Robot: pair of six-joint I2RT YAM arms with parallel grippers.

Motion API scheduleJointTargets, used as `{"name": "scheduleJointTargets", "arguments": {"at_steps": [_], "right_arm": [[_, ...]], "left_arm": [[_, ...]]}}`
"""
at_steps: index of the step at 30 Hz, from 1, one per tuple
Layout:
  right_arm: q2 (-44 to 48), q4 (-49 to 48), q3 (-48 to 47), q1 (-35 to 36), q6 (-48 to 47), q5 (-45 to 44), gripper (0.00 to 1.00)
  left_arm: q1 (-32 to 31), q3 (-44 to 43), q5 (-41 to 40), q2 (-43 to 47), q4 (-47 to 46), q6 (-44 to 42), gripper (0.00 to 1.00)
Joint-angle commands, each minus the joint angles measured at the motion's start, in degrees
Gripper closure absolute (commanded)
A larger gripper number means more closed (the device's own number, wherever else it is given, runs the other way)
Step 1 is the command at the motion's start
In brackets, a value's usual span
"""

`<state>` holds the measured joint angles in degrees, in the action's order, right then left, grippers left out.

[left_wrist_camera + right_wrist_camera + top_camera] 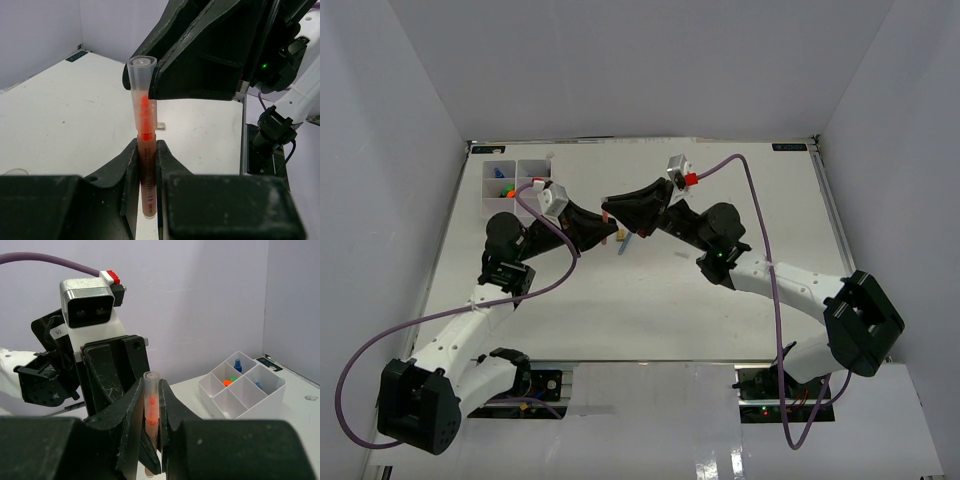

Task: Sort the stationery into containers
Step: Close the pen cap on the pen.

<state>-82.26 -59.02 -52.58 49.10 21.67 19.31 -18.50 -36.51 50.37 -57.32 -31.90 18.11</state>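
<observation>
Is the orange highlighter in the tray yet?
No, the highlighter is clamped in the left gripper, with the right gripper closed on its cap.

Left gripper (pixel 611 231), right gripper (pixel 609 204) meet at highlighter (pixel 606 213); tray (pixel 485 190) far-left.

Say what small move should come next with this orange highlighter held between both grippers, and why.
Probably open the right gripper. It and the left gripper are both shut on the orange highlighter, right on the clear cap, left on the barrel. The organiser tray sits on the left arm's side, so the left seems better placed to deliver.
</observation>
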Motion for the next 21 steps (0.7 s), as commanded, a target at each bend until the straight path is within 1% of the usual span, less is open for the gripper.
{"name": "scheduleJointTargets", "arguments": {"at_steps": [1,3,6,7,9,10,12,13,15,16,17,19,21], "right_arm": [[1.0,1.6,-0.1,0.6,-0.6,1.3,0.79],[1.5,2.3,0.0,0.6,-1.2,1.3,0.76],[3.1,4.5,0.2,0.6,-2.0,1.1,0.64],[4.1,6.4,0.2,0.6,-2.9,1.0,0.56],[5.4,9.0,0.0,0.6,-4.2,0.3,0.5],[6.7,11.4,0.0,0.6,-5.4,-0.2,0.43],[8.1,13.0,0.3,0.6,-6.2,-0.8,0.36],[9.5,13.7,0.6,0.6,-6.6,-1.5,0.27],[11.6,16.6,0.7,0.6,-7.9,-2.5,0.14],[12.3,17.9,0.7,0.6,-8.3,-3.7,0.04],[12.9,19.9,0.8,0.6,-9.0,-4.4,0.1],[14.6,22.0,0.1,0.6,-9.6,-6.4,0.1],[15.2,27.1,-1.8,0.6,-11.8,-7.2,0.1]], "left_arm": [[0.1,-4.0,-0.1,0.1,-5.1,-0.6,0.99],[0.1,-4.3,-0.1,-0.1,-5.5,-0.8,0.99],[0.1,-4.3,-0.4,-0.3,-5.4,-1.5,0.99],[0.1,-4.1,-0.5,-0.2,-5.1,-1.7,0.99],[0.1,-3.4,-0.8,-0.1,-5.1,-1.8,0.99],[0.1,-3.0,-1.0,0.0,-5.2,-1.8,0.99],[0.1,-2.4,-1.0,0.1,-5.2,-1.8,0.99],[0.1,-2.3,-1.0,0.2,-4.7,-2.0,0.99],[0.1,-1.9,-1.0,0.4,-4.2,-2.3,0.99],[0.1,-1.8,-1.0,0.5,-3.6,-2.6,0.99],[0.1,-1.5,-1.1,0.5,-3.3,-2.8,1.0],[0.1,-1.4,-1.2,0.5,-2.4,-3.0,1.0],[0.1,-1.5,-1.0,0.5,-1.7,-3.2,1.0]]}}
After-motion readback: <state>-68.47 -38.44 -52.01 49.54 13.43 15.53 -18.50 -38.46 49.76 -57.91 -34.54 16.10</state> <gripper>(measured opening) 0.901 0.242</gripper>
